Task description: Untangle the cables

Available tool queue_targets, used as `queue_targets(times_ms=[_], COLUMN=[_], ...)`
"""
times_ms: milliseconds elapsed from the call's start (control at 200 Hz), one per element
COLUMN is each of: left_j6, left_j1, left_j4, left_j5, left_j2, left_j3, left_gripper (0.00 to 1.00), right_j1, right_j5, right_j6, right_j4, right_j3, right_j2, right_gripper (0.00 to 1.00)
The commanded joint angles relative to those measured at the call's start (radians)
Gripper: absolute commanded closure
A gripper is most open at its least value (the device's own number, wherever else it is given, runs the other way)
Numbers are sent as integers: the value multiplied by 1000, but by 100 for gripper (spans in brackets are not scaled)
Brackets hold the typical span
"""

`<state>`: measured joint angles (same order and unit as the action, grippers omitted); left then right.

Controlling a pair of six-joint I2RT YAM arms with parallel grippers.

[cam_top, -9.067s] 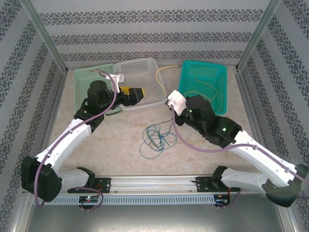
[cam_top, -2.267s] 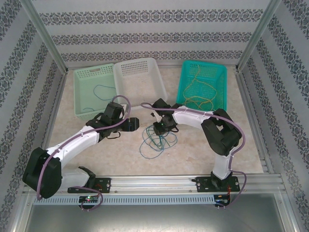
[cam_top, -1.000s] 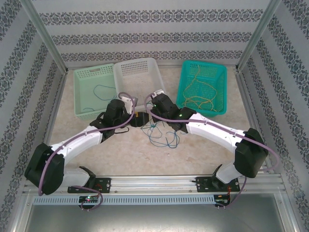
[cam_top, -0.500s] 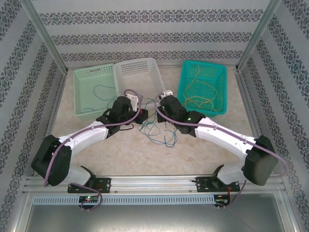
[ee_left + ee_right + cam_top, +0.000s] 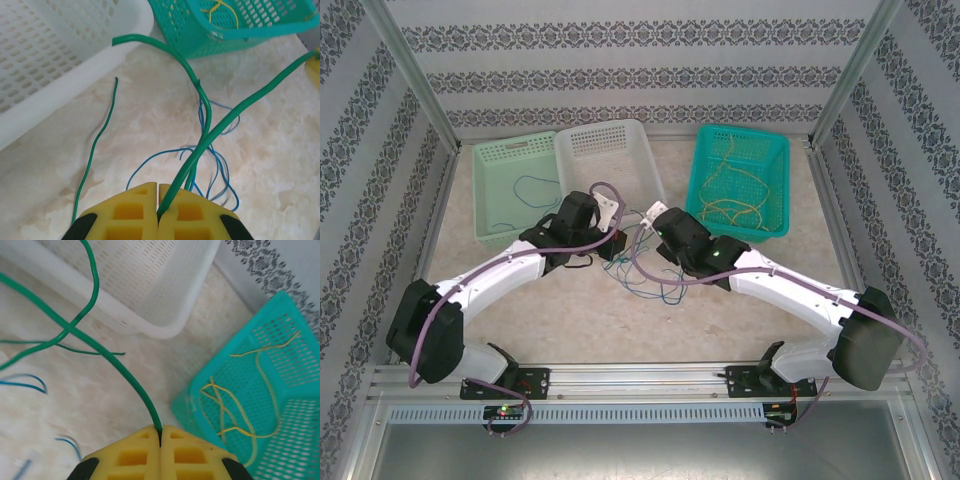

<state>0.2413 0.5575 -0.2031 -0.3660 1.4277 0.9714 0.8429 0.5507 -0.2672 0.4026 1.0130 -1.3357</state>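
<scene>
While both yellow foam jaws pinch smooth green cable (image 5: 204,142) | thin blue cable (image 5: 142,166) loops on marbled table (image 5: 280,165)

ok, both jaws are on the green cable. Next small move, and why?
Probably lift both ends a little and spread them. The left gripper and right gripper each pinch the green cable, but its slack overlaps the blue cable loops on the table, so tension should pull it clear.

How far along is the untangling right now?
Done: yellow cable in the teal basket, a blue cable in the green basket. In hand: left end effector and right end effector both shut on the green cable. Left: blue strands on the table, crossing it.
</scene>
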Motion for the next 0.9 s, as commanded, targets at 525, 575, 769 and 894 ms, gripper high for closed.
queue_targets(times_ms=[525, 575, 769, 894], left_j6=[-192, -207, -220, -145], left_j1=[8, 8, 7, 2], left_j4=[-244, -255, -221, -138], left_j5=[-147, -169, -215, -200], left_j2=[72, 77, 73, 59], left_j3=[35, 40, 38, 29], left_gripper=[100, 100, 100, 100], right_j1=[67, 65, 60, 1], right_j5=[162, 115, 145, 46], right_j6=[-833, -846, -711, -223], right_j4=[-189, -189, -176, 12], right_j3=[-96, -106, -68, 82], right_j2=[97, 136, 150, 144], right_gripper=[100, 100, 79, 23])
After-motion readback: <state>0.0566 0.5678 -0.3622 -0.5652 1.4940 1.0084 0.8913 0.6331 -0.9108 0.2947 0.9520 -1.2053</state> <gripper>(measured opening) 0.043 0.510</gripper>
